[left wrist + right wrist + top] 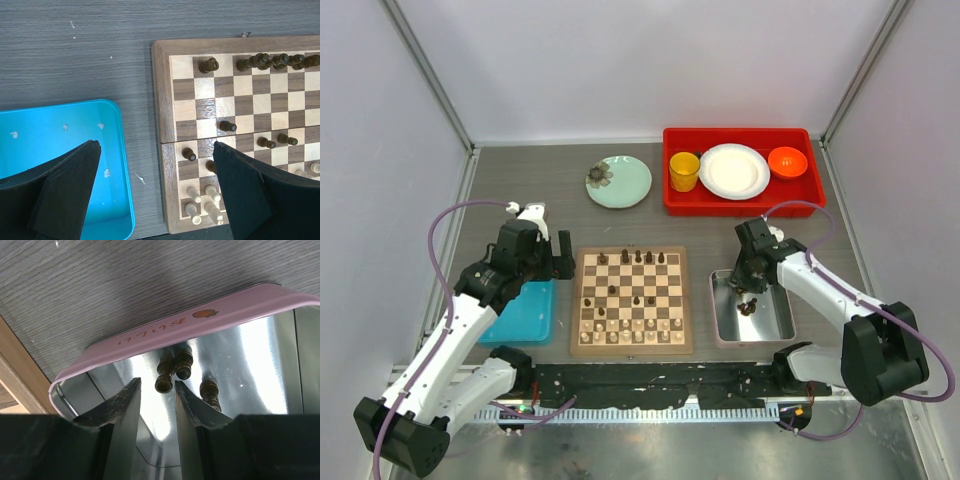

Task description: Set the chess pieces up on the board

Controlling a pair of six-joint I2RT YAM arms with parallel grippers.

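While the left gripper (155,145) gapes, the right gripper (156,382) stands narrow near chess pieces (183,365).

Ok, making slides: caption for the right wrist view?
Right claw, slightly open, over dark chess pieces lying in the metal tray.

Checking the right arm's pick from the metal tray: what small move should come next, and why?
Probably close the right gripper's fingers on the dark brown wooden chess piece lying in the silver metal tray: they stand apart, empty, with that piece's end already between their tips.
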